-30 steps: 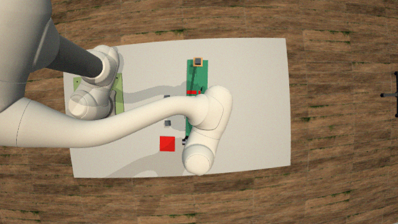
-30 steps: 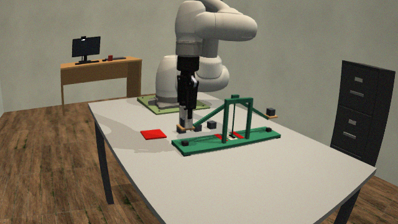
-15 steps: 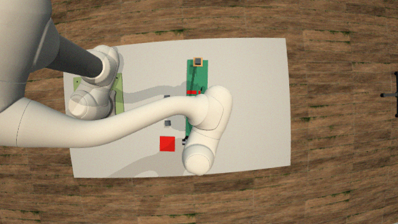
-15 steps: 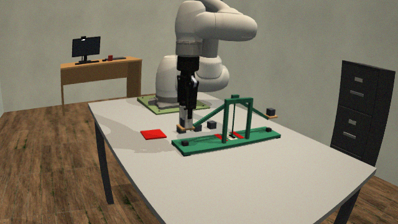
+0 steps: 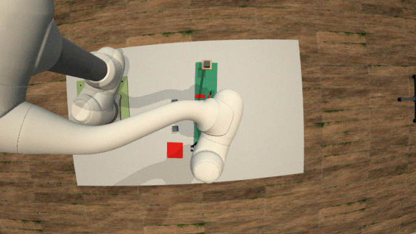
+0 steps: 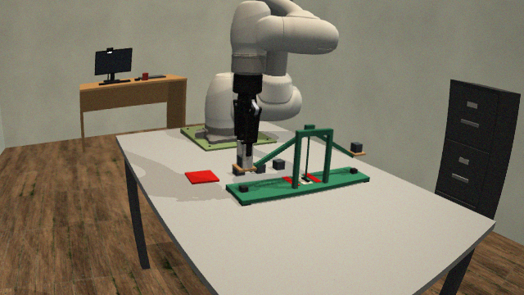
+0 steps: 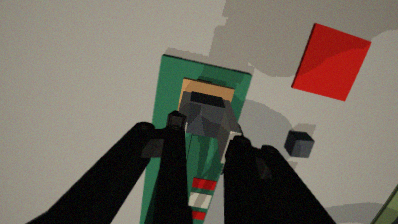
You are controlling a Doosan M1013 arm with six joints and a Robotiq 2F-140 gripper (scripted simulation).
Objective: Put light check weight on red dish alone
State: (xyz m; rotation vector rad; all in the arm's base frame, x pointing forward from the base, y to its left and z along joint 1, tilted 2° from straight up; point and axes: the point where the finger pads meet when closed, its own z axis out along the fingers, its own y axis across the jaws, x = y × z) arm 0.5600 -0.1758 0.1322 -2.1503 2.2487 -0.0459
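Grey block at the pincer, red dish waiting

Green marks the balance [image 5: 211, 78] [image 6: 262, 197] [image 7: 167, 75] in the top view, upright at the middle of the frame; the far block [image 5: 207, 64] [image 6: 356, 147] rides its upper end. The dish [image 5: 175, 150] [image 6: 201, 177] [image 7: 331, 62] lies flat on the desk [image 5: 260, 97] [image 6: 327, 229] [image 7: 75, 75], below centre, with no block on it.

In the exterior view, the pincer [image 6: 246, 161] [image 7: 203, 108] reaches down to the pan left of centre, around the near block [image 6: 240, 161] [image 7: 206, 117]. The pointer [image 6: 307, 160] seems to hang over white, though the pincer may disturb it. Which block is light I cannot tell.

In the wrist view, the pincer stands narrow about the near block, upper centre; whether it grips firmly, I cannot tell. The block looks rigid and small, probably easy to carry. Opposite flat sides, at mid-height, suit the hold; a skewed squeeze could twist it or tip the pan.
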